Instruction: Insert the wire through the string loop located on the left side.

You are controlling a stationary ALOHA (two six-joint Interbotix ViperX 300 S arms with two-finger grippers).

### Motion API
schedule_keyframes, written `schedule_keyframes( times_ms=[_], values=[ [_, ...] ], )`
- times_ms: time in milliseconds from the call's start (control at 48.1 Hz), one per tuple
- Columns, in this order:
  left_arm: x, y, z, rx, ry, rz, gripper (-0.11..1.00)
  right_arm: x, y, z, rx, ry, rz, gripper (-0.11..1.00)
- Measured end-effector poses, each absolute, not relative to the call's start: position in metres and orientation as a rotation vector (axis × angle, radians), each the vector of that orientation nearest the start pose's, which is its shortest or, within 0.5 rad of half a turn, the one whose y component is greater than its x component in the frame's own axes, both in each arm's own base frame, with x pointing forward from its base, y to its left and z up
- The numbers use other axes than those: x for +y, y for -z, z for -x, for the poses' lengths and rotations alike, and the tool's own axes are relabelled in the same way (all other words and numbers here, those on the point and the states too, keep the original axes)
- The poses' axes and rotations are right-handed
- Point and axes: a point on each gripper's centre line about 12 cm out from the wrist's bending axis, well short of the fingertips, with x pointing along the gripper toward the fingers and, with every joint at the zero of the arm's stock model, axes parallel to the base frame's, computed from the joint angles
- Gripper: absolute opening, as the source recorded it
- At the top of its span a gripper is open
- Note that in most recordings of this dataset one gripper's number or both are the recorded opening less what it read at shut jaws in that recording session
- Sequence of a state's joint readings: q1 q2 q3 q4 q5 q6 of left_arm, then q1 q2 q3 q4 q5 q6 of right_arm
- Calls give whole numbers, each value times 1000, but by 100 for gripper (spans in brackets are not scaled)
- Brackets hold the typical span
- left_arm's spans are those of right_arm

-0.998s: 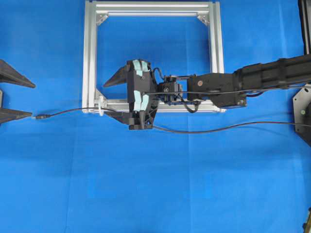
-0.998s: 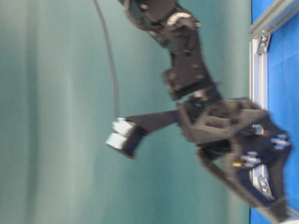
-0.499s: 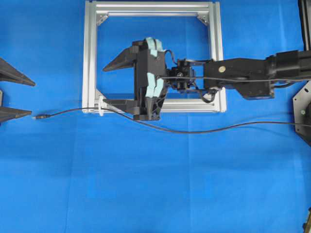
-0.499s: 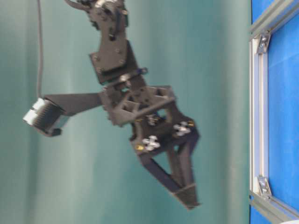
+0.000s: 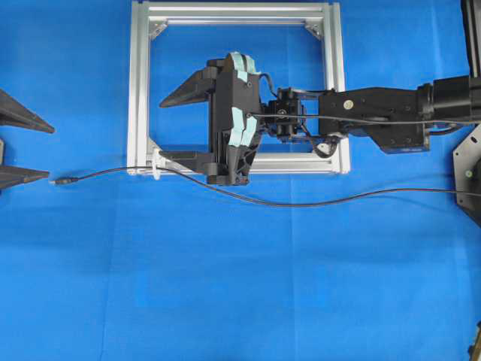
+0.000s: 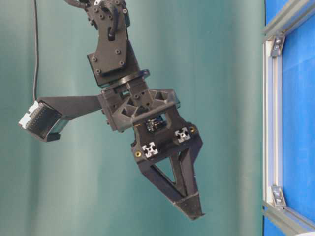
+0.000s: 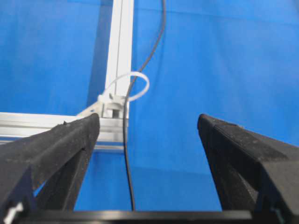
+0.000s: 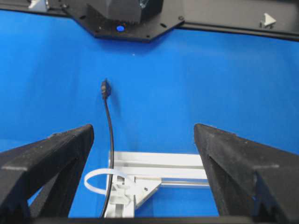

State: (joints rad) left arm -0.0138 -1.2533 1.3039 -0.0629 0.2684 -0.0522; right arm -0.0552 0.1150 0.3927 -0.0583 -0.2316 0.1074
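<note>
The thin black wire (image 5: 301,203) lies on the blue cloth and passes through the white string loop (image 5: 156,165) at the frame's lower left corner. Its plug (image 5: 62,181) rests left of the loop, just off the lower fingertip of my left gripper (image 5: 51,156), which is open. The left wrist view shows the wire (image 7: 126,140) running through the string loop (image 7: 119,78) between the spread fingers of the left gripper (image 7: 148,120). My right gripper (image 5: 161,129) hovers open over the frame. Its view shows the plug (image 8: 104,88) beyond the string loop (image 8: 87,182).
The square silver aluminium frame (image 5: 139,90) lies flat at the top centre. The right arm (image 5: 376,120) reaches across the frame's right bar. In the table-level view the right gripper (image 6: 189,206) hangs well above the frame (image 6: 272,123).
My right gripper has risen off the wire and drawn back a little over the frame. The wire stays threaded through the loop, and the left gripper has not moved.
</note>
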Motion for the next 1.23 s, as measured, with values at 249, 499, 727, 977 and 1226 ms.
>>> schedule_keyframes(
  times_ms=[249, 499, 727, 977, 1226],
  values=[
    [-2, -224, -145, 321, -1, 111, 82, -24, -240, -469, 275, 49, -60, 97],
    [-1, -224, -145, 320, -4, 103, 82, -25, -240, -469, 277, 50, -59, 97],
    [-1, -224, -145, 320, -4, 103, 82, -24, -239, -469, 280, 49, -60, 97],
    [-1, -225, -145, 319, -4, 103, 82, -25, -240, -469, 277, 50, -60, 97],
    [-1, -224, -145, 320, -4, 103, 82, -24, -240, -469, 278, 49, -60, 97]
  ],
)
